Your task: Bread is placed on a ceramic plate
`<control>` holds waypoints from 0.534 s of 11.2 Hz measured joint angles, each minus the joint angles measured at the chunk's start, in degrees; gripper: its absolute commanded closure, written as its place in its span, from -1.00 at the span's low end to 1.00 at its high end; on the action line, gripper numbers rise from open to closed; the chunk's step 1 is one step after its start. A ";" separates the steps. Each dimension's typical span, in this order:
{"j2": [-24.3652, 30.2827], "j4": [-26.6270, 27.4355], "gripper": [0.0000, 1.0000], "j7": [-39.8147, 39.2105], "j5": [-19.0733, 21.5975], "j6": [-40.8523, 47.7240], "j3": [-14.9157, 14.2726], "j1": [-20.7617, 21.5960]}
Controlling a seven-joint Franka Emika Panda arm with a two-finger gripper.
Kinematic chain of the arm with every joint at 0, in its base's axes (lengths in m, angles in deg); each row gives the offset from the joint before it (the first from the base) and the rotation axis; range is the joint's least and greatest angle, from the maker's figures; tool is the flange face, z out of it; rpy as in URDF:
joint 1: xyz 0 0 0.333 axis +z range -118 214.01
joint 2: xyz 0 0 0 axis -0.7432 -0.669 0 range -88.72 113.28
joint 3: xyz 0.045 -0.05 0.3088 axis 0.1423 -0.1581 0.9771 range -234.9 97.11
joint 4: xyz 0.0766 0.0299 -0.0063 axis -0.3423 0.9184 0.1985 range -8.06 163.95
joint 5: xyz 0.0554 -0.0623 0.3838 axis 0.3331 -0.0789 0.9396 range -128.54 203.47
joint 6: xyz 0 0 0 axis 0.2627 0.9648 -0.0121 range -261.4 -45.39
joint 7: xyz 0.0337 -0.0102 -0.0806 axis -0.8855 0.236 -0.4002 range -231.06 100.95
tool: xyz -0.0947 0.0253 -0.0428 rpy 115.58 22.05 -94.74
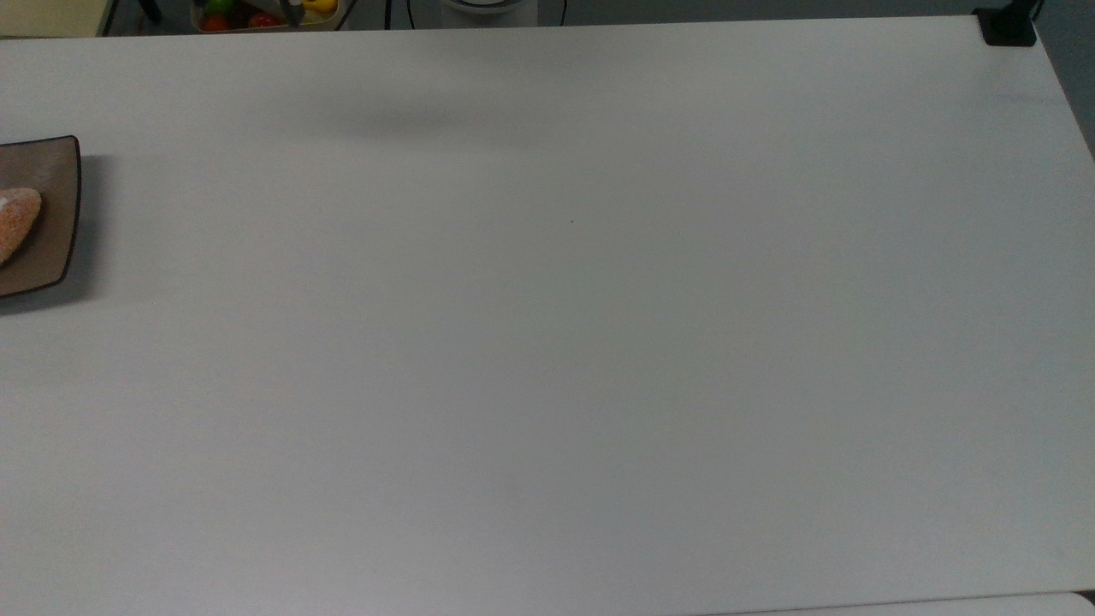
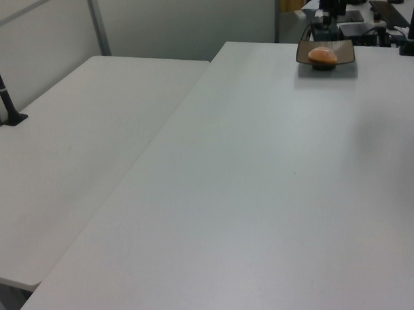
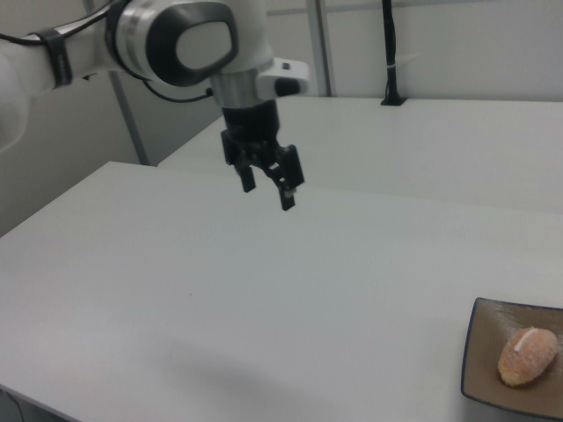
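The bread, an orange-brown bun with a white stripe, lies on the brown-grey ceramic plate at the top view's left edge. In the left view the bread and plate sit at the far end of the table. In the right view the bread rests on the plate at the lower right. My gripper hangs open and holds nothing, high above the table and well off to the right view's left of the plate.
A basket of coloured fruit stands just past the table's far edge in the top view. A black clamp grips the far right corner. A second white table with a black post adjoins on the left view's left.
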 measured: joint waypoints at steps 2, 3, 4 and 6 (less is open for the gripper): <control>0.85 1.28 -1.00 2.29 -2.82 0.03 0.14 4.37; 0.85 1.70 -1.00 2.96 -3.94 0.03 0.60 6.13; 0.85 1.97 -1.00 3.56 -4.70 0.03 1.68 6.92; 0.86 2.21 -1.00 5.55 -6.27 0.03 3.90 8.07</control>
